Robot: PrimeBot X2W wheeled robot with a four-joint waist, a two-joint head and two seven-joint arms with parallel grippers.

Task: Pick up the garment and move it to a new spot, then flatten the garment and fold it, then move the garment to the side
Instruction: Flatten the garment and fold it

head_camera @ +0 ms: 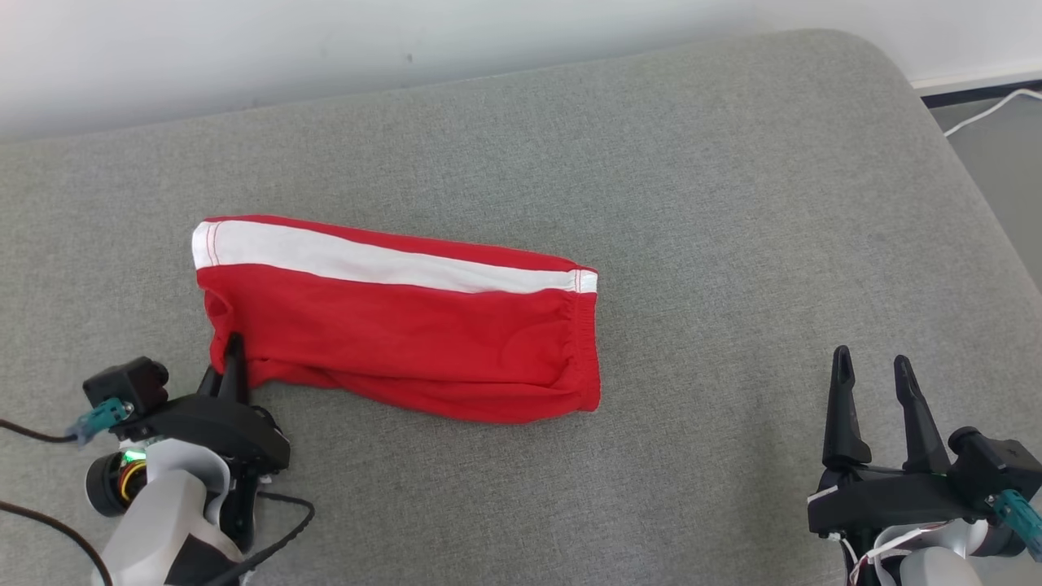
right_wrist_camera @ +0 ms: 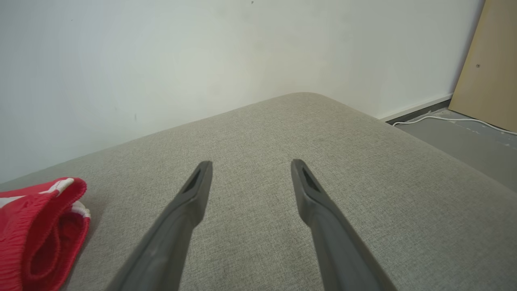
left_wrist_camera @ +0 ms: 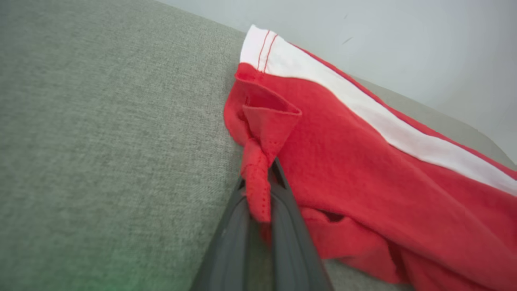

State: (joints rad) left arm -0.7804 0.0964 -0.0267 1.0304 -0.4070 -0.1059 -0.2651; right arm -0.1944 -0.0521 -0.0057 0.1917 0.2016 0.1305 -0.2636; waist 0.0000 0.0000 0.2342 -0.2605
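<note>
Your garment (head_camera: 399, 342), soft red knit with a white side stripe, lies as a long folded shape at the centre left of the head view, on the grey woven cushion (head_camera: 692, 203). Its lower layers are hidden under the top one. In the left wrist view it runs off the right edge, and in the right wrist view its gathered elastic end is cut off at the lower left. At the lower left, your left gripper (head_camera: 234, 348) is pressed together, pinching a twisted piece of stitched hem. At the lower right, your right gripper (head_camera: 871, 360) stands spread over bare cushion, well apart from the cloth
</note>
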